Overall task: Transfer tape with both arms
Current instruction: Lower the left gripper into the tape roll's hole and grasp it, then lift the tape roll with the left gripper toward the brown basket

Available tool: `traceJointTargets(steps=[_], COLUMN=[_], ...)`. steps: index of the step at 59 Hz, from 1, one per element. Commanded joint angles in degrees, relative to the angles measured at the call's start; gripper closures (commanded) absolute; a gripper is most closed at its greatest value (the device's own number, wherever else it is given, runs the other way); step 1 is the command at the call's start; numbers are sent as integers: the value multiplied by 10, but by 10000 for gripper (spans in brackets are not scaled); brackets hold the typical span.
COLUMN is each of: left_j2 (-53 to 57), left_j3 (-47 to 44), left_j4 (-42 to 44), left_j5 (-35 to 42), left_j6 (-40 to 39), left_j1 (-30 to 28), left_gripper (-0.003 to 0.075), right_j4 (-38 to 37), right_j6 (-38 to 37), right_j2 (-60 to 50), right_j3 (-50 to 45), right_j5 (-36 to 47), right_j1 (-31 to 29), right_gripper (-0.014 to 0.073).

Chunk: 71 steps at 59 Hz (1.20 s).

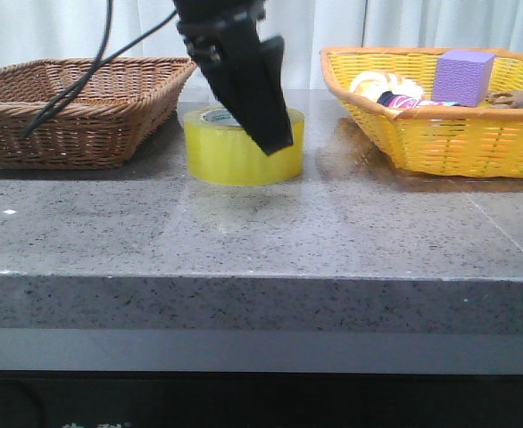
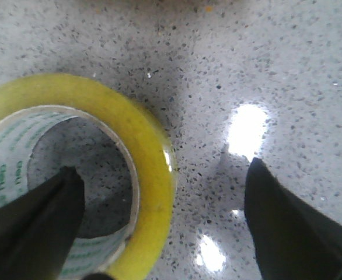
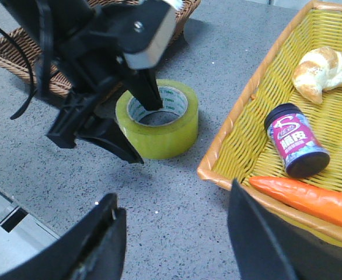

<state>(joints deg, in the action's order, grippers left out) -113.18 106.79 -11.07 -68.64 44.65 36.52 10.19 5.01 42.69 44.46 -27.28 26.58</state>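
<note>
Tape (image 1: 244, 147) is seen lying flat on the grey table (image 1: 244, 241), between the brown basket (image 1: 74, 107) and the yellow basket (image 1: 440, 134), apart from both; its core faces up. The left gripper (image 2: 159, 233) is lowered over it with the jaws wide apart and nothing held; one finger (image 2: 37, 227) is set inside the core and the other (image 2: 293, 233) outside the roll's wall, so the wall is straddled; contact with the tape cannot be told. The right gripper (image 3: 174, 239) is held above the table near the yellow basket, jaws spread and empty, well apart from the tape.

Judged from this, the pick-up grasp is about to be made and the hand-over is not yet begun. Several faults are possible: the outer finger stands far from the wall, so on closing the roll may be dragged sideways across the smooth table before it is pinched; the glossy wall may slip if only its upper edge is caught; if the fingers are pressed too low, the table may be struck. At the hand-over, little free rim may be left for the right gripper, so a collision of grippers or a dropped roll could follow; the roll could then land on edge and roll off.
</note>
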Motion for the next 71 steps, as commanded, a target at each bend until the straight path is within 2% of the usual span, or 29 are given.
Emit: traceJointTargets(steps=[1, 35, 39, 46, 52, 55, 71], left_j2=[16, -37, -38, -38, -38, -38, -33], left_j3=[25, 29, 29, 29, 32, 40, 120], left_j4=[-13, -8, -8, -8, -7, -5, 30], left_j5=[8, 14, 14, 15, 13, 13, -22], left_j6=[-1, -2, -2, -2, -3, -11, -55], left_j1=[4, 2, 2, 2, 2, 2, 2], left_gripper=[173, 176, 220, 400, 510, 533, 530], right_j4=[6, 6, 6, 6, 6, 6, 6], right_j6=[0, 0, 0, 0, 0, 0, 0], right_j2=[-4, -4, -4, -4, -4, -4, -4], right_j3=[15, 15, 15, 15, 15, 15, 15], right_j5=[40, 40, 40, 40, 40, 40, 40], right_j1=[-2, -2, -2, -2, -2, -2, -2], right_gripper=[171, 171, 171, 171, 171, 171, 171])
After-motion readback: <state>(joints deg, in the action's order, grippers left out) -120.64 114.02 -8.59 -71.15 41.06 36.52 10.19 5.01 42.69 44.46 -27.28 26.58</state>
